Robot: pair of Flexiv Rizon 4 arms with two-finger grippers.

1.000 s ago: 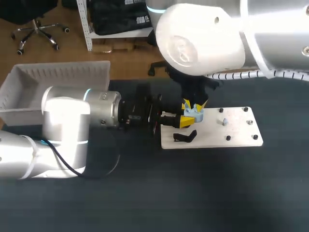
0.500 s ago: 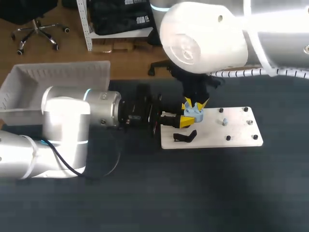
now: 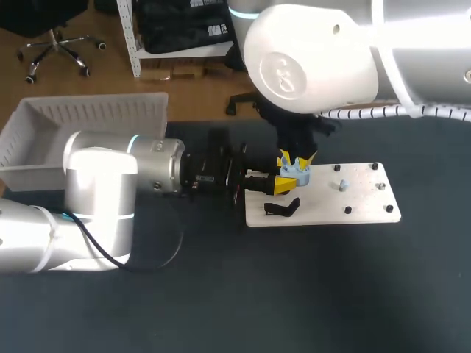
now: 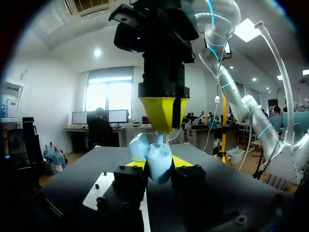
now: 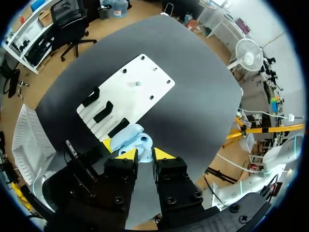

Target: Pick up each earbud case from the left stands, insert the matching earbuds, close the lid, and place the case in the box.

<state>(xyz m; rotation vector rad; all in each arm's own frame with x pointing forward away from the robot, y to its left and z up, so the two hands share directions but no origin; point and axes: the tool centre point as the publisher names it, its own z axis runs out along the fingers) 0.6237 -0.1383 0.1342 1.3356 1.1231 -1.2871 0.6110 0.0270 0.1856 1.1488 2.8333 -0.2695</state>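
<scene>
A light-blue earbud case (image 3: 296, 173) with its lid open is held over the left part of the white board (image 3: 360, 202). My left gripper (image 3: 278, 184) is shut on it from the side. In the left wrist view the case (image 4: 155, 162) sits between the left gripper's yellow fingers (image 4: 136, 164). My right gripper (image 4: 161, 130) comes down from above, its tips close together and touching the open case. In the right wrist view a small light-blue earbud (image 5: 144, 144) lies between the right fingertips (image 5: 128, 154), right over the case (image 5: 126, 135). Another earbud (image 3: 342, 184) stands on a peg of the board.
Black stands (image 3: 283, 208) sit at the board's left end, with no cases on them (image 5: 102, 111). A white bin (image 3: 44, 125) stands at the table's far left corner. Dark table surface lies in front of and right of the board.
The right arm's upper part has shifted a little to the right. Both grippers and the case stay where they were.
</scene>
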